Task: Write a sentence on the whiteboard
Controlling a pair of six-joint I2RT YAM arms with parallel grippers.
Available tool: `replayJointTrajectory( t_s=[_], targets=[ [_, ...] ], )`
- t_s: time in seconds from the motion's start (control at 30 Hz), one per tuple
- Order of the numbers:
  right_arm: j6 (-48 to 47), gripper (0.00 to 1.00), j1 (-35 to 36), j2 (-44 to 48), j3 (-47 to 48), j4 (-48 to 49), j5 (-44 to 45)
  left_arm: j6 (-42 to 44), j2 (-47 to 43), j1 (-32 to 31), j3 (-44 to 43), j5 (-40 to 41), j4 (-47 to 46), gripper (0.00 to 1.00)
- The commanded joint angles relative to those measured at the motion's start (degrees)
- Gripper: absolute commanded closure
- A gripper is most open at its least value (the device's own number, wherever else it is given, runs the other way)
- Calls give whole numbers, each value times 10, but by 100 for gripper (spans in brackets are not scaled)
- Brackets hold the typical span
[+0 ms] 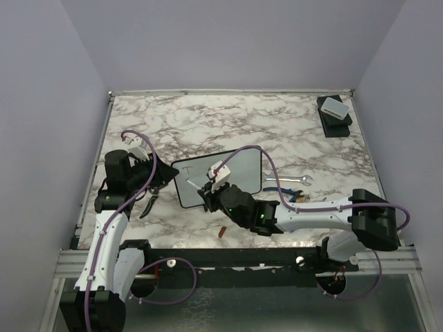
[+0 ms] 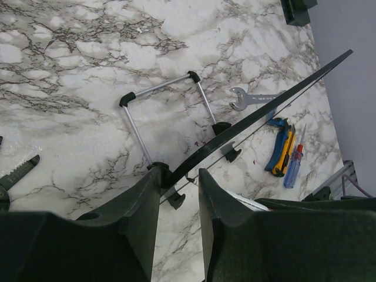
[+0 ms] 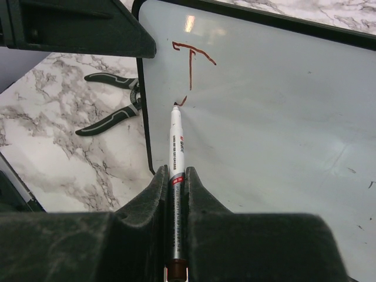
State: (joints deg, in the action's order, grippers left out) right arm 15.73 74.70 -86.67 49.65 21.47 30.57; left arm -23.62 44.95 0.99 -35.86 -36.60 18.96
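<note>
The whiteboard (image 1: 242, 166) leans on its wire stand (image 2: 138, 126) at the table's middle. In the left wrist view its dark edge (image 2: 264, 112) runs away to the upper right. My left gripper (image 1: 168, 176) (image 2: 179, 174) has a finger on each side of the board's left corner, holding it. My right gripper (image 1: 210, 185) (image 3: 175, 170) is shut on a white marker (image 3: 177, 141). The marker's tip touches the board face (image 3: 264, 117) near its top left. Of the sentence only a reddish-brown T (image 3: 191, 59) and a short stroke (image 3: 182, 101) at the tip show.
Black-handled pliers (image 1: 151, 200) (image 3: 111, 114) lie left of the board. A wrench (image 1: 294, 180), blue-handled pliers and a screwdriver (image 2: 294, 164) lie to its right. A red cap (image 1: 222, 232) sits near the front edge. A black box (image 1: 333, 114) stands back right.
</note>
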Motion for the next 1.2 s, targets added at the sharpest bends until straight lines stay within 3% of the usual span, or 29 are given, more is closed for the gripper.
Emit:
replayJointTrajectory(
  t_s=[0.0,0.4,0.77,1.17],
  targets=[
    [-23,99,4,-16,26,29,7,-4,-4,-5,4,-7,-1,67],
    [-37,99,13,39,-4,58,-13,-4,-5,-5,5,-7,-1,67],
    [0,99,14,76,-39,16,70,-4,-5,-5,4,-6,0,67],
    [-7,99,11,65,-45,27,84,-4,-5,-5,5,-7,1,67]
  ],
)
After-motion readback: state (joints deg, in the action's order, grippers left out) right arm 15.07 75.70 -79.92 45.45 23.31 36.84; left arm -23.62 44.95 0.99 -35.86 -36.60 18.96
